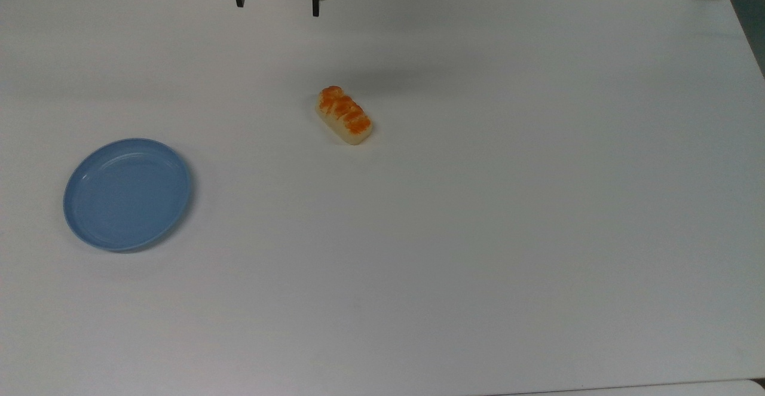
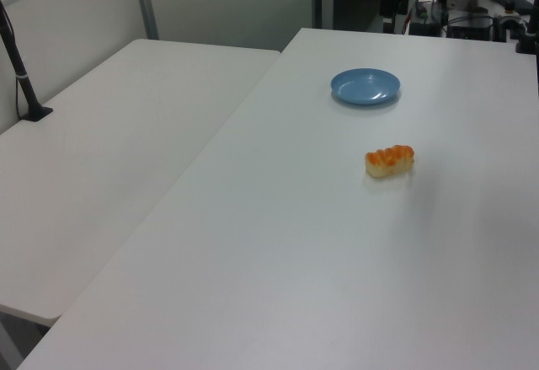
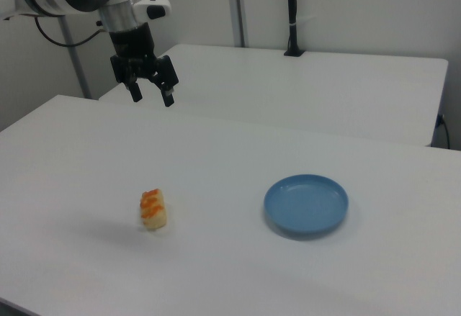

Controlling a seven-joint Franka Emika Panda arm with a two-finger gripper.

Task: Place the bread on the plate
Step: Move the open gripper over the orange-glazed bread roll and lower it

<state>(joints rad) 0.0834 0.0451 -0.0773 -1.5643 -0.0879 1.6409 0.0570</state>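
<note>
**Bread waits, gripper high**

The gripper [image 3: 151, 93] hangs above the table [image 1: 478, 235], fingers spread wide and holding nothing, likely ready to descend. The bread [image 1: 344, 115] lies mid-table, well apart from the bare plate [image 1: 127, 193].

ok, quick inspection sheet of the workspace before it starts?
Surface: white table, bare apart from the two task items; a second white table stands beside it.
Job's things: bread lying on the table, apart from the light-blue plate, which has nothing on it.
Clutter: nothing seen.
Tool: tool open, raised above the table, holding nothing.
Cables: a cable runs down the black post on the second table.
Surroundings: pale wall panels, equipment past the table's far end in the left view.
</note>
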